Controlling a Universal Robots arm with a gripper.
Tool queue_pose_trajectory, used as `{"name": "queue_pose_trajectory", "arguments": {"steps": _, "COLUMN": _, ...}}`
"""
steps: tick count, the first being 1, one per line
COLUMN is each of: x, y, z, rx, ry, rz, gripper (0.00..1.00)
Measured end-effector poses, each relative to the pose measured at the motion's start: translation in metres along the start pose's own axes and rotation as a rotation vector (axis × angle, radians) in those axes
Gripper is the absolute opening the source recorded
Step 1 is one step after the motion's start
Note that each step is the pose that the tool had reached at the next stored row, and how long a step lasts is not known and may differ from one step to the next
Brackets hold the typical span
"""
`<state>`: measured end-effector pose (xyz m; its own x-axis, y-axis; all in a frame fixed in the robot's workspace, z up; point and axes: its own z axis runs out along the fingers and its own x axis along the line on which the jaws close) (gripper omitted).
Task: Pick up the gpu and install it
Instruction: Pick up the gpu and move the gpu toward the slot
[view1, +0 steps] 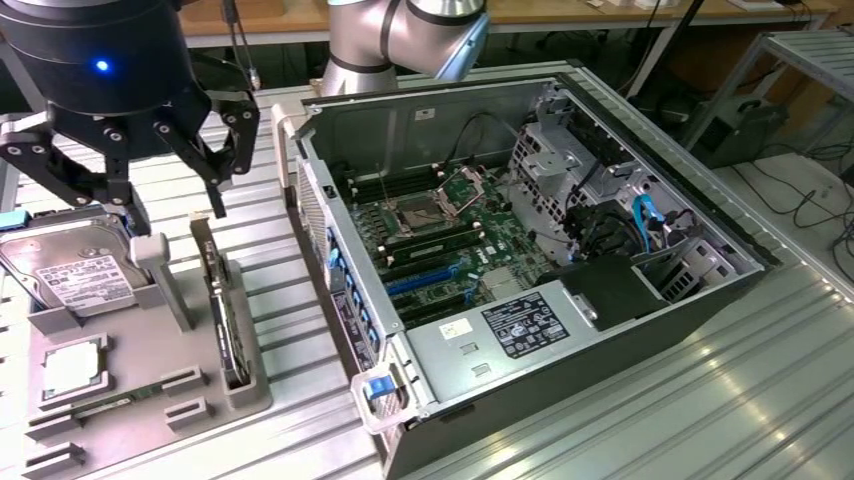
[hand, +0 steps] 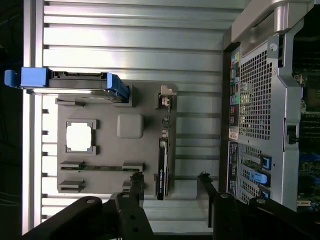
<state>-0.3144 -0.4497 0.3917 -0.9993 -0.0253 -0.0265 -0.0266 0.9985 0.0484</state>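
Jaws: wide, empty | gpu (hand: 162, 170): thin dark card, pale bracket, edge-up in grey holder (hand: 107, 150)

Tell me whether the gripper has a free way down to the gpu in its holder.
Probably yes: the open gripper hangs above the gpu, which stands on edge in the grey holder with nothing over its top edge.

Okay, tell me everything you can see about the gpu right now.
The gpu is a thin, flat, dark circuit card with a pale metal bracket at one end. It stands on its long edge in a slot of the grey holder tray, outside the open computer case, so it is not installed. The gripper hangs just above it, fingers apart, not gripping it.
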Motion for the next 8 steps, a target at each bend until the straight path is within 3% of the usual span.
{"name": "queue_pose_trajectory", "arguments": {"steps": 3, "x": 0.0001, "y": 0.0, "z": 0.0001, "rx": -0.0001, "ry": 0.0, "rz": 0.0, "gripper": 0.6}}
{"name": "queue_pose_trajectory", "arguments": {"steps": 4, "x": 0.0002, "y": 0.0, "z": 0.0006, "rx": -0.0001, "ry": -0.0001, "rz": 0.0, "gripper": 0.66}}
{"name": "queue_pose_trajectory", "arguments": {"steps": 8, "x": 0.0003, "y": 0.0014, "z": 0.0078, "rx": 0.0007, "ry": -0.0002, "rz": 0.002, "gripper": 0.66}}
